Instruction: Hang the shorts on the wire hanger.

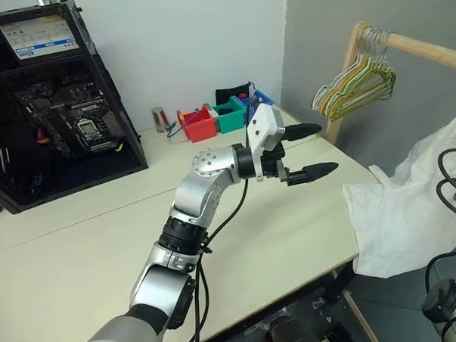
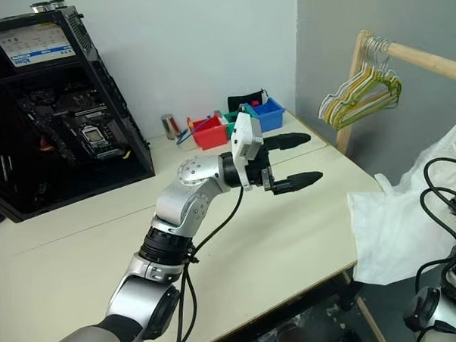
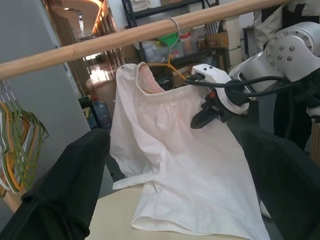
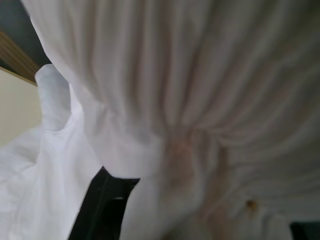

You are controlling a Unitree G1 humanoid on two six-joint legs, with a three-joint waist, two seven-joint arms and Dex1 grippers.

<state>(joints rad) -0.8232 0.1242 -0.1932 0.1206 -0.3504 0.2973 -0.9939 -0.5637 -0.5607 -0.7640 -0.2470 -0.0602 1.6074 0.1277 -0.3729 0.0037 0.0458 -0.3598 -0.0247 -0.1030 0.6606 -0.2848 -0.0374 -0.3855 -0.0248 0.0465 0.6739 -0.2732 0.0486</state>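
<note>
Two black fingers of the left gripper point(image 1: 312, 150) stand wide apart over the table point(image 1: 80, 245), holding nothing. Beyond the table's edge the shorts point(image 3: 185, 170) hang from the wire hanger point(image 3: 167, 66) on the wooden rail point(image 3: 75, 50), their lower part draped onto the tabletop. The right gripper point(image 3: 200, 117) sits against the fabric near the waistband. Judging by this, the step is letting go: part the fingers fully and draw back without dragging the cloth. The right gripper's fingers are among the folds, partly open, but I cannot tell whether they are still moving; the hanger is mostly hidden inside the shorts, apparently seated.
</note>
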